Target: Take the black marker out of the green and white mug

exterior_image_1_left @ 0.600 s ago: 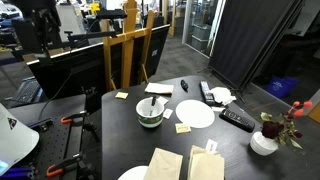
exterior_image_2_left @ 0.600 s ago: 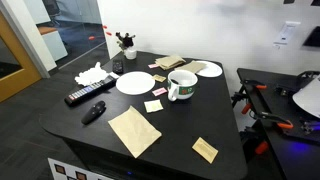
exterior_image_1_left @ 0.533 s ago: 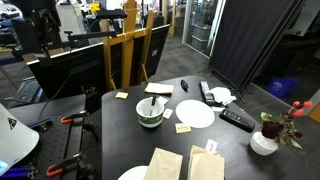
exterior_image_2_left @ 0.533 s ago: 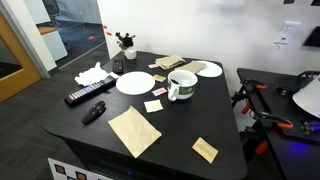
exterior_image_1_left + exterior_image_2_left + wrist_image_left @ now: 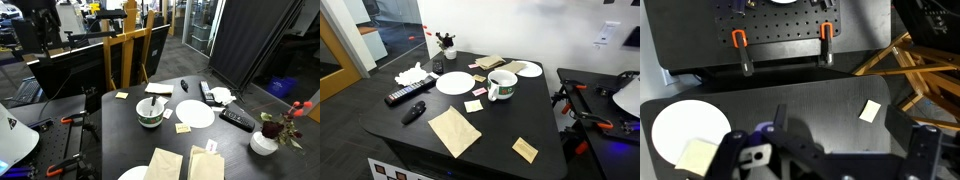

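The green and white mug (image 5: 150,114) stands near the middle of the dark tabletop (image 5: 122,135), just beside a white plate (image 5: 195,115). The black marker (image 5: 152,105) lies slanted inside its mouth. In the wrist view the hand (image 5: 830,157) hangs above the tabletop, fingers spread wide with nothing between them.

- In an exterior view the mug (image 5: 502,85) is small but still shows the marker inside.
- The plate (image 5: 133,174) in front of the mug is cut off by the bottom edge.
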